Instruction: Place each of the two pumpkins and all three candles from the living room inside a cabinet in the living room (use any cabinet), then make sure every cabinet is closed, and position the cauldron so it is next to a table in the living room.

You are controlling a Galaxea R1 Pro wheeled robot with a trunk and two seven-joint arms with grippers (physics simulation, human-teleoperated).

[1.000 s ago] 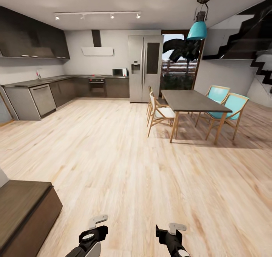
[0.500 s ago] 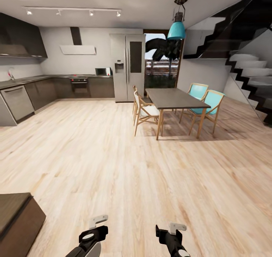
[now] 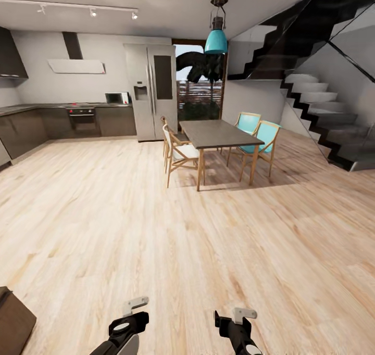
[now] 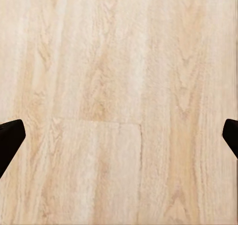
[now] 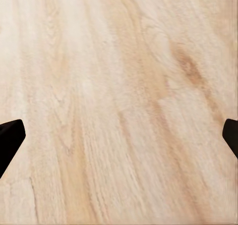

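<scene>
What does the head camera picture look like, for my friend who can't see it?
A big open room with a pale wood floor, and the robot's left gripper and right gripper at the bottom edge, both holding nothing. Farther back stand a dark dining table with chairs, a silver fridge, kitchen counters and a black staircase.

Dining table (image 3: 219,134) stood mid-floor, chairs (image 3: 179,151) on both sides; fridge (image 3: 150,92) behind, staircase (image 3: 323,112) right, kitchen counter (image 3: 78,119) left.
</scene>
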